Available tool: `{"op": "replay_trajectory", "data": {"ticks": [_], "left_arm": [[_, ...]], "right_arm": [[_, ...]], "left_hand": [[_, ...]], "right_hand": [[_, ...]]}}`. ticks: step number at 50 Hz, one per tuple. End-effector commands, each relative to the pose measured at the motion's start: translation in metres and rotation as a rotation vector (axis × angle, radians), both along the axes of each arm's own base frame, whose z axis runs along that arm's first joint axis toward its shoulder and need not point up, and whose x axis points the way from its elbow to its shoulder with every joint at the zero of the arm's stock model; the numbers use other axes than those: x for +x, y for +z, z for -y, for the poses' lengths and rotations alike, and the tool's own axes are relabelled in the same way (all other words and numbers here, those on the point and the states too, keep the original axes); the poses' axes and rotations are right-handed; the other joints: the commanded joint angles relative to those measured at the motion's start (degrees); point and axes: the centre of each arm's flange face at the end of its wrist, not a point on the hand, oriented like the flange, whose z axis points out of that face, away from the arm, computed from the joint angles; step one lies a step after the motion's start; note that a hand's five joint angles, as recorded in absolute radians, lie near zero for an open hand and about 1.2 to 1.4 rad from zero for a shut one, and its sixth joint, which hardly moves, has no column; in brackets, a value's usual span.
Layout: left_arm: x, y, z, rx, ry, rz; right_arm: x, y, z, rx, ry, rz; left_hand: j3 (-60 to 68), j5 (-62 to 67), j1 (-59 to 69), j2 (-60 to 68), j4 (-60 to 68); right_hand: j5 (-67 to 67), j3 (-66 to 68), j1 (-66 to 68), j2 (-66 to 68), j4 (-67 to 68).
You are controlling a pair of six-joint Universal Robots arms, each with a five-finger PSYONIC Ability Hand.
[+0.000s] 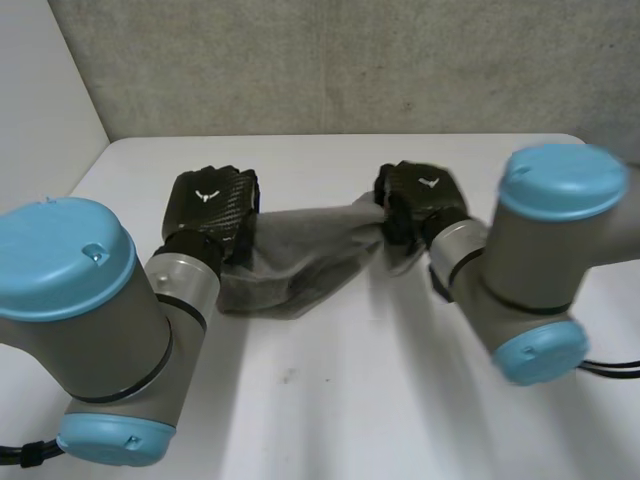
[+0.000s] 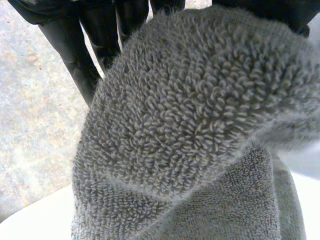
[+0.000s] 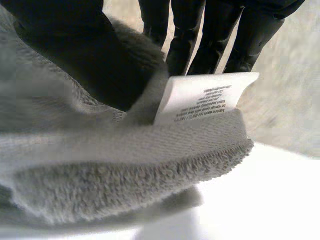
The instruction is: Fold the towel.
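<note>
A grey terry towel (image 1: 300, 255) hangs stretched between my two hands above the white table (image 1: 350, 400), its middle sagging low. My left hand (image 1: 212, 205) holds the towel's left end. In the left wrist view the towel (image 2: 190, 125) bunches up against the palm, with the fingers (image 2: 75, 55) reaching down behind it. My right hand (image 1: 420, 195) holds the right end. In the right wrist view the thumb (image 3: 75, 50) presses the towel's hem (image 3: 125, 170) against the fingers (image 3: 200, 35), and a white care label (image 3: 205, 100) sticks up from that hem.
A grey concrete wall (image 1: 330, 60) runs along the table's far edge. My two arms, with light-blue caps (image 1: 60, 260) (image 1: 560, 180), stand over the near corners of the table.
</note>
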Motion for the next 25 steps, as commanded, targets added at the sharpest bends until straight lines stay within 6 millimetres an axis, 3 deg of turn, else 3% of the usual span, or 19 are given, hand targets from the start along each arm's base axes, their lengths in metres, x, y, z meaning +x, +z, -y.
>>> {"op": "replay_trajectory", "data": {"ticks": [1,8,11,13,15,20,25], "left_arm": [[-0.005,-0.01,-0.011,0.03,-0.029,0.005],[-0.011,-0.03,-0.029,0.101,-0.072,-0.002],[-0.013,-0.037,-0.035,0.124,-0.087,0.007],[-0.012,-0.044,-0.037,0.138,-0.093,0.021],[-0.013,-0.044,-0.038,0.137,-0.098,0.024],[-0.014,-0.04,-0.033,0.124,-0.104,0.019],[-0.02,-0.026,-0.027,0.095,-0.172,-0.009]], "right_arm": [[-0.022,0.007,-0.008,-0.113,0.074,-0.399],[-0.039,-0.003,-0.022,-0.076,0.119,-0.602],[-0.046,-0.016,-0.032,-0.064,0.155,-0.685],[-0.054,-0.031,-0.04,-0.056,0.188,-0.771],[-0.059,-0.037,-0.041,-0.055,0.195,-0.806],[-0.072,-0.044,-0.034,-0.1,0.16,-0.848],[-0.08,-0.047,-0.024,-0.143,0.107,-0.838]], "left_hand": [[10.8,11.6,12.7,10.4,10.2],[10.8,11.6,12.7,10.4,10.2],[10.3,11.1,12.2,10.0,9.8],[-16.5,-15.6,-14.6,-16.8,-17.0],[-24.3,-23.5,-22.4,-24.6,-24.8],[-38.3,-37.5,-36.4,-38.6,-38.8],[-40.7,-39.9,-38.8,-41.0,-41.2]], "right_hand": [[13.9,12.8,25.9,12.7,11.8],[13.9,12.8,25.9,12.7,11.8],[13.9,12.8,25.9,12.7,11.8],[13.9,12.8,25.9,12.7,11.8],[13.9,12.8,25.9,12.7,11.8],[13.9,12.8,25.9,12.7,11.8],[13.9,12.8,25.9,12.7,11.8]]}}
